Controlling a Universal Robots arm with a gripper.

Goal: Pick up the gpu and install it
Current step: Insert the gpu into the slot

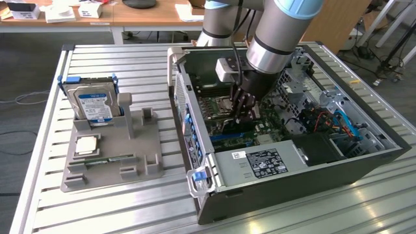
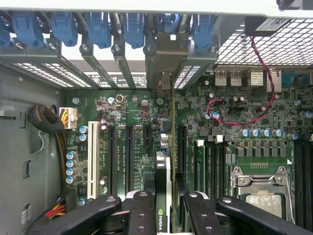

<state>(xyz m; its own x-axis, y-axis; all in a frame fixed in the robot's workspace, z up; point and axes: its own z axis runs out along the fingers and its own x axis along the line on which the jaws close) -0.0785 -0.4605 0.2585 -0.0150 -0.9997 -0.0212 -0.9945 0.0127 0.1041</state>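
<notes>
My gripper (image 1: 244, 116) reaches down into the open computer case (image 1: 305, 170), shut on the gpu (image 1: 233, 127), which shows as a dark card just below the fingers over the motherboard (image 1: 215, 105). In the wrist view the gpu (image 2: 163, 171) is seen edge-on between my black fingers (image 2: 142, 215), the gripper (image 2: 166, 208) clamped on both of its faces. The card stands upright along the black expansion slots (image 2: 129, 152). Its silver bracket end (image 2: 164, 58) meets the case's rear slot row among the blue clips (image 2: 132, 27). Whether the card is seated in a slot I cannot tell.
A grey holder (image 1: 140, 146) on the slatted table at the exterior view's left carries a silver hard drive (image 1: 94, 105), a processor chip (image 1: 86, 145) and a memory stick (image 1: 104, 160). Inside the case are the processor socket (image 2: 259, 191), a white slot (image 2: 92, 152), cable bundles (image 2: 46, 120) and a power supply (image 1: 260, 163).
</notes>
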